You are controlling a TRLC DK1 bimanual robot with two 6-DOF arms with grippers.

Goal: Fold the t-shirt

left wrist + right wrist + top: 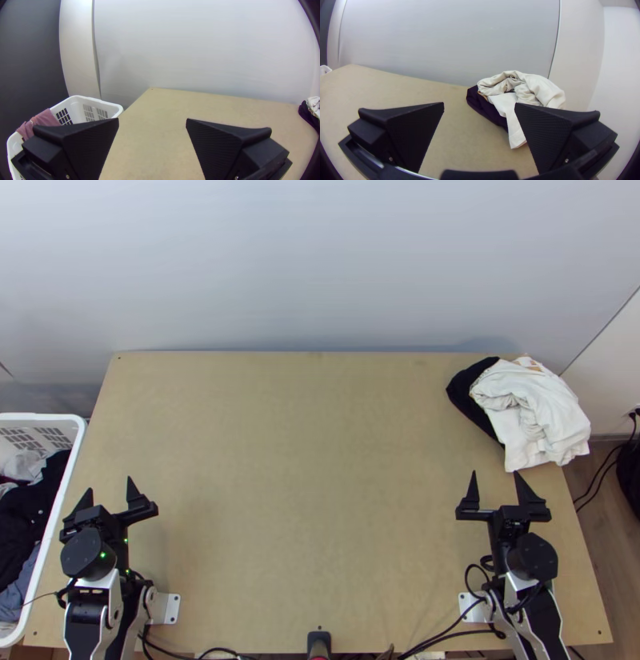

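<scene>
In the top view the left gripper (110, 484) and right gripper (496, 473) hold their fingers apart, the likely t-shirt (532, 408) bunched white over a dark cloth (470, 390) at the table's (304, 460) far right corner; the left wrist view shows a basket (75, 105) alongside; the right wrist view's crumple suggests grasping and spreading must precede folding.

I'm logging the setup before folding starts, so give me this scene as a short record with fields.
left hand: open, near left of table
right hand: open, near right
white cloth: bunched, far right corner
dark cloth: partly under the white
laundry basket: white, left of table, clothes inside
t-shirt: can't tell which
</scene>
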